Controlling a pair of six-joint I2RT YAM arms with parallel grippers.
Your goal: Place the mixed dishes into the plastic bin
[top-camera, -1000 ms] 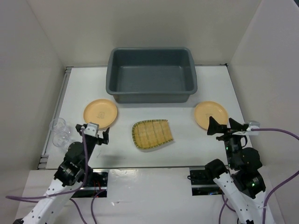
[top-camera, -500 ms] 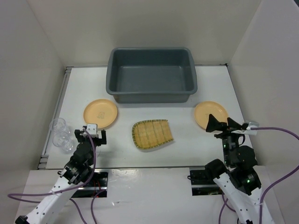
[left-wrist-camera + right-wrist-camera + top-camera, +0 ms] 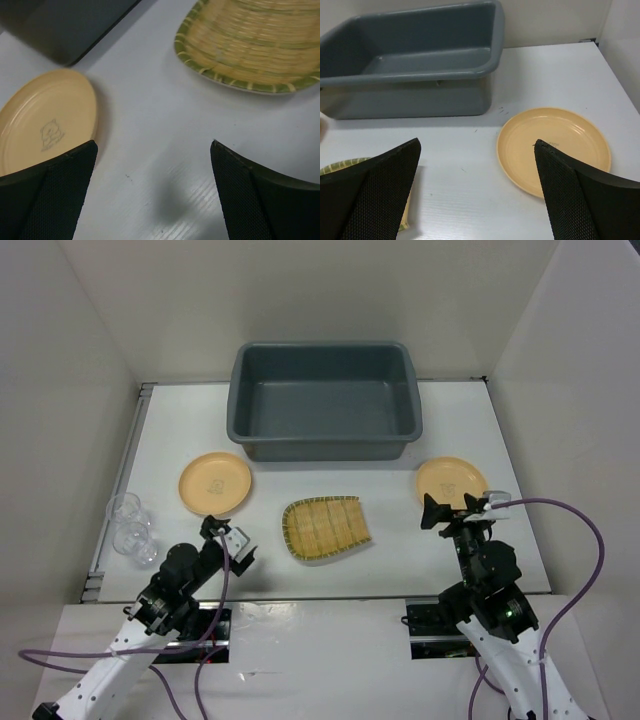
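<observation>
Grey plastic bin (image 3: 322, 450) sat bare; left plate (image 3: 215, 483) off its front-left corner, right plate (image 3: 452, 481) off its front-right, slatted tray (image 3: 325, 528) before its middle. Left gripper (image 3: 228, 542) and right gripper (image 3: 458, 510) gaped wide, empty. Each, I reckoned, should pinch its plate's near rim.

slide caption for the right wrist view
Open right gripper over the white table, an orange-yellow plate just ahead and the grey plastic bin beyond.

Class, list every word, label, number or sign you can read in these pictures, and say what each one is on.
No readable text anywhere.
Left plate: a small outline stamp at its centre, a picture with no legible letters.
Right plate: a faint mark near its centre, too small to read.
</observation>
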